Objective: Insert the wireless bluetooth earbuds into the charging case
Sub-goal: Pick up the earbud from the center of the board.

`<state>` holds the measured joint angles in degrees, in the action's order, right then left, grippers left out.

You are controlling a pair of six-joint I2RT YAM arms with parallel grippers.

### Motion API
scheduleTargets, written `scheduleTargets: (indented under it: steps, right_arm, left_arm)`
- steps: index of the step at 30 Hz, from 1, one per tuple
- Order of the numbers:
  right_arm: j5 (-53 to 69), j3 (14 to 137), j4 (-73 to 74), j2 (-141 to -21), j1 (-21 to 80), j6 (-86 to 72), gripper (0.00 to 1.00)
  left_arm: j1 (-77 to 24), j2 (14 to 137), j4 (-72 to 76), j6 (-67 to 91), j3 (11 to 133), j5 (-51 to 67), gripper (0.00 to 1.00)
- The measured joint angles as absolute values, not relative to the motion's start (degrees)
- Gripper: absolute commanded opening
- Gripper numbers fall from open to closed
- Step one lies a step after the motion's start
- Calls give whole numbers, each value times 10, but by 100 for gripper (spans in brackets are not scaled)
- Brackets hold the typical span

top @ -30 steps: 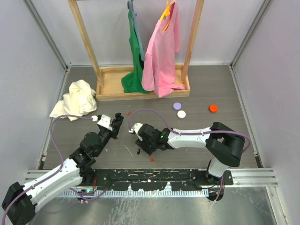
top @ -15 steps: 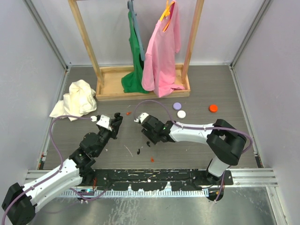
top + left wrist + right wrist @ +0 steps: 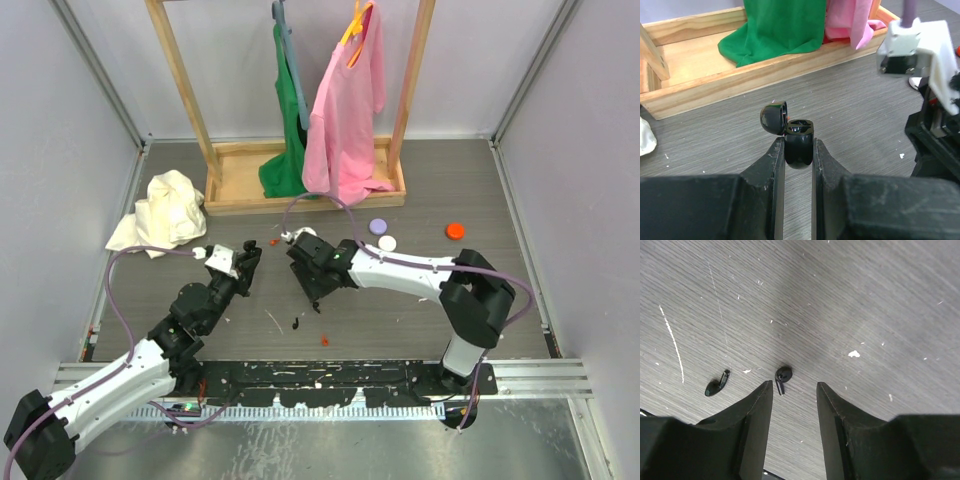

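Note:
My left gripper is shut on the black charging case, gripping its lower body. The case lid is flipped open to the left. In the top view this gripper is left of centre. Two black earbuds lie on the grey table. In the right wrist view one earbud is just ahead of my left fingertip, and the other is further left. My right gripper is open and empty above them. In the top view it hovers beside the earbuds.
A wooden rack with a green shirt and a pink shirt stands at the back. A white cloth lies at far left. Purple, white and orange caps lie to the right. Small red bits are near the earbuds.
My right gripper has pulled back from the near side, away from the earbuds, toward the middle of the table. The left gripper with the case has stayed put.

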<state>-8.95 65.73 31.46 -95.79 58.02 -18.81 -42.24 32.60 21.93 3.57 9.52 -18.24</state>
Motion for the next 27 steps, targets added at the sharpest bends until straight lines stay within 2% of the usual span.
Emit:
scheduleTargets:
  steps: [9, 27]
  right_arm:
    - [-64, 682, 368, -1031, 584, -261, 41]
    - [-40, 696, 359, -1066, 584, -287, 30]
  left_arm:
    - [-422, 314, 219, 36, 95, -183, 0]
    - [-422, 312, 214, 36, 95, -182, 0]
